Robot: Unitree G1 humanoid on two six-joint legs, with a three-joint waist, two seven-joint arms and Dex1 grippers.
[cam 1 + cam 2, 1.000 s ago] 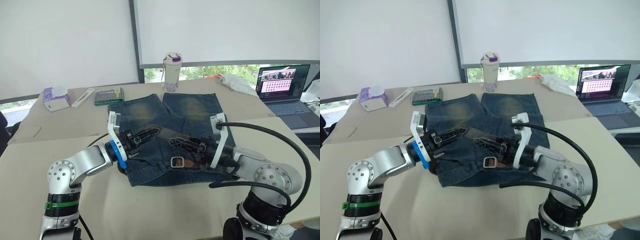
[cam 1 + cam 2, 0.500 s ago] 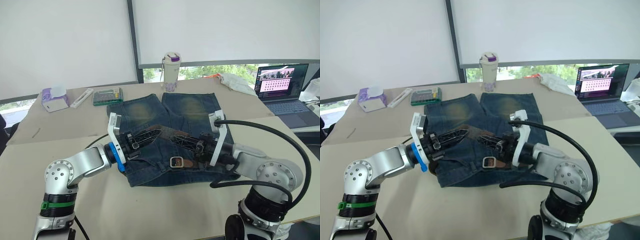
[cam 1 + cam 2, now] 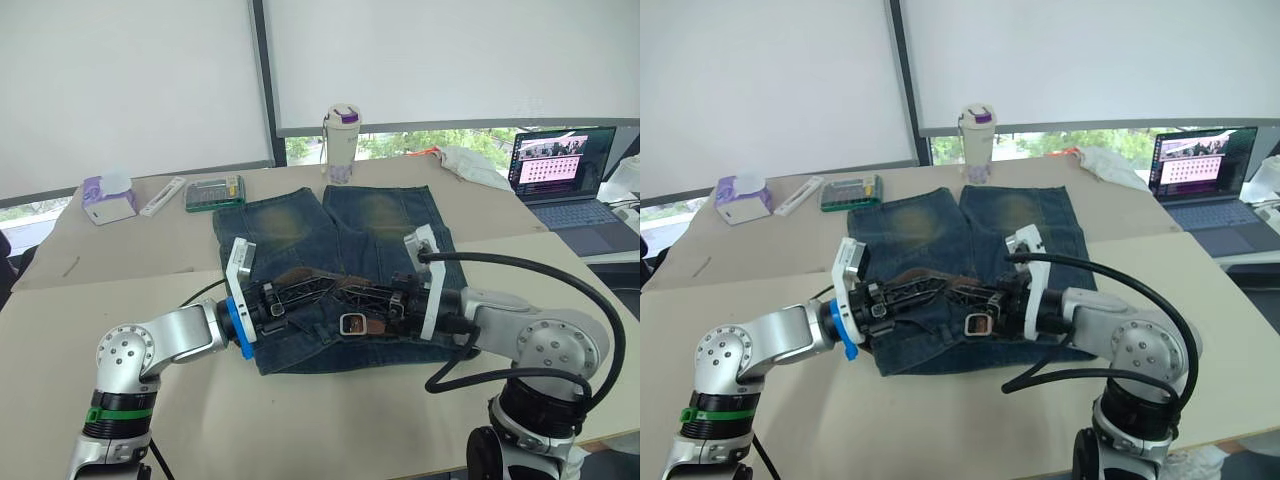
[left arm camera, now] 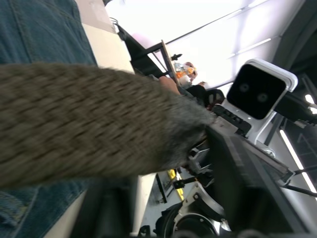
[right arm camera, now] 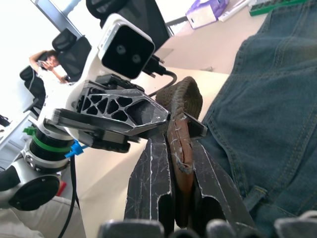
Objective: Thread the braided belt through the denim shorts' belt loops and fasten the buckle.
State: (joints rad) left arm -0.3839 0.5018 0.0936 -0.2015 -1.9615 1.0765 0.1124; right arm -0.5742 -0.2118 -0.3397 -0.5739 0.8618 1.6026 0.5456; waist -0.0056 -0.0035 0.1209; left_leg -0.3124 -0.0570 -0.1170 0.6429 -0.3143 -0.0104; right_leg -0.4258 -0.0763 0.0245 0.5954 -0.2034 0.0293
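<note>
Both grippers are meeting over the denim shorts (image 3: pixel 330 235) waistband w/ right gripper (image 5: pixel 182 153) pinching the braided belt (image 3: pixel 300 274) tip, left gripper (image 3: pixel 322 287) still closing on it, so imo keep strap flat & taut while feeding.

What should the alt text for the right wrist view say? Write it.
The right gripper pinches the worn tip of the braided belt between its black fingers above the denim shorts, with the left gripper closing in on the same belt tip.

denim shorts (image 3: pixel 970 235) flat on table (image 3: pixel 940 400) | both pincers meet over waistband | buckle (image 3: pixel 977 324) beneath
</note>
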